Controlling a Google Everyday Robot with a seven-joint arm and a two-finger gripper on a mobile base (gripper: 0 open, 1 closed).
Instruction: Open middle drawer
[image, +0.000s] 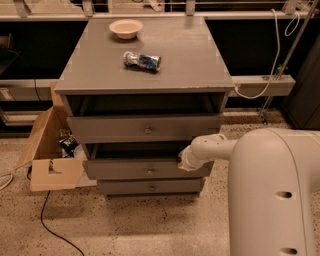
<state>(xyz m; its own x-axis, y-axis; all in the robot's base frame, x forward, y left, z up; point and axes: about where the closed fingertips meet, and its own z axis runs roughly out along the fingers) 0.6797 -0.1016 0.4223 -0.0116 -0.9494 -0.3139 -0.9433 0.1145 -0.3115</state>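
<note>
Tool (184, 161) at right end of middle drawer (130, 170)

Its state, open or closed, cannot be told. The drawer stands slightly out beneath the top drawer (115, 130). A bowl (126, 28) and can lie on the worktop (190, 65).

no legible text, end effector (184, 161) at right end of middle drawer (130, 169)

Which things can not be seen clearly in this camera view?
Camera view:
- Inside of the middle drawer: dark, under the top drawer.
- Gripper at the middle drawer's right end: its contact with the front is hidden by its own arm.
- Print on the can: too small to read.
</note>
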